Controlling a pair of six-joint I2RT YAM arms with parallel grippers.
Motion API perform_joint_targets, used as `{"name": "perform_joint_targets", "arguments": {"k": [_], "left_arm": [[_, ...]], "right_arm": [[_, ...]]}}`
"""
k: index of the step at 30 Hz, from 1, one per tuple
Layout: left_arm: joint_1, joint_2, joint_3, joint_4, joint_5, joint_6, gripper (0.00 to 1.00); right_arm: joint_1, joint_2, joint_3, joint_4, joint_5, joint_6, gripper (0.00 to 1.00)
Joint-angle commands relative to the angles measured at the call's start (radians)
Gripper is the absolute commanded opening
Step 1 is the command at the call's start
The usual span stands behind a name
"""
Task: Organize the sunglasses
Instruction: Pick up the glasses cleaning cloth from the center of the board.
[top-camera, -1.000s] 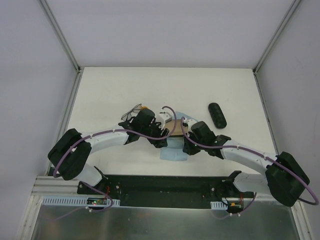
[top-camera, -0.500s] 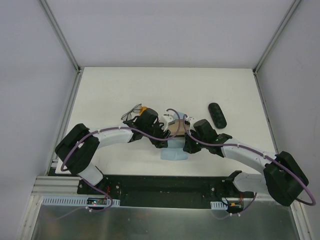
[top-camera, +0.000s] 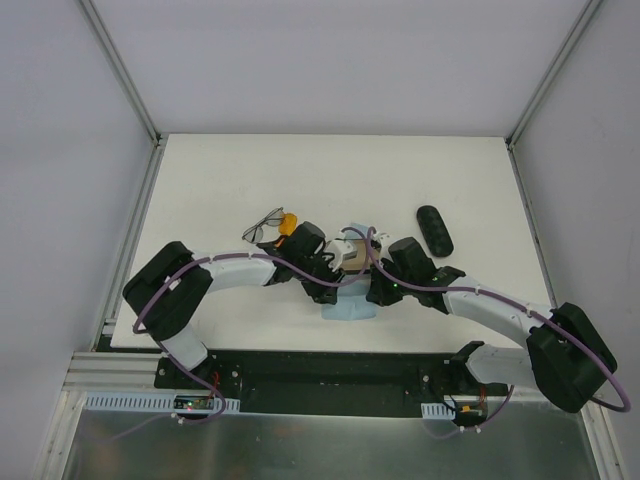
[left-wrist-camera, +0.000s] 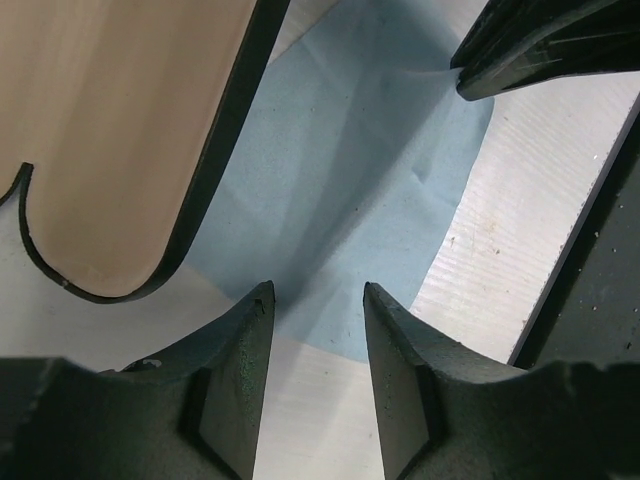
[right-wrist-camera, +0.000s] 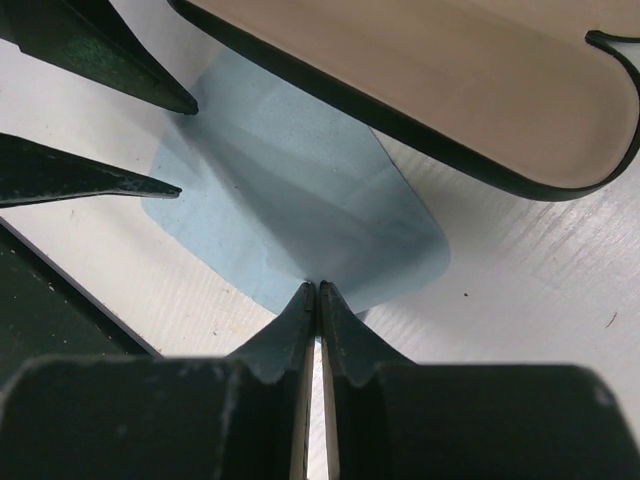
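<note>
Narrowing as I watch, the left claw (left-wrist-camera: 318, 295) has its jaws partly apart, straddling the near edge of the light-blue cloth (left-wrist-camera: 350, 200) without yet touching it, just beside the open case (left-wrist-camera: 110, 130) with its tan lining. The right claw (right-wrist-camera: 318, 290) is closed tight on the opposite edge of that cloth, whose creases run up to its tips, so it seems to be pinching the fabric. Compared with a second ago, the left claw has come down closer to the cloth, and its jaws have drawn closer together; the right arm has hardly shifted. That leaves the wire-framed pair (top-camera: 262, 228) and the orange pair (top-camera: 288, 220) lying in plain sight, touching each other on the bench (top-camera: 220, 180), left of both claws and held by neither. My guess is the cloth gets dealt with first, so the sunglasses themselves are not yet put away. The closed black case (top-camera: 434, 230) sits well off to the right.
</note>
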Motion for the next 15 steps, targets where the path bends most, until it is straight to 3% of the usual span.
{"name": "perform_joint_targets", "arguments": {"k": [1,8,11,15], "left_arm": [[-0.016,0.022,0.049,-0.034,-0.038,0.026,0.39],[-0.016,0.065,0.088,-0.08,-0.061,0.021,0.19],[-0.016,0.068,0.095,-0.094,-0.026,0.025,0.0],[-0.016,0.045,0.1,-0.1,-0.006,0.025,0.0]], "right_arm": [[-0.009,-0.001,0.015,0.03,-0.024,0.007,0.08],[-0.012,-0.007,0.011,0.031,-0.027,0.01,0.08],[-0.012,-0.007,0.011,0.031,-0.026,0.01,0.08],[-0.013,0.001,0.023,0.023,-0.015,0.01,0.08]]}}
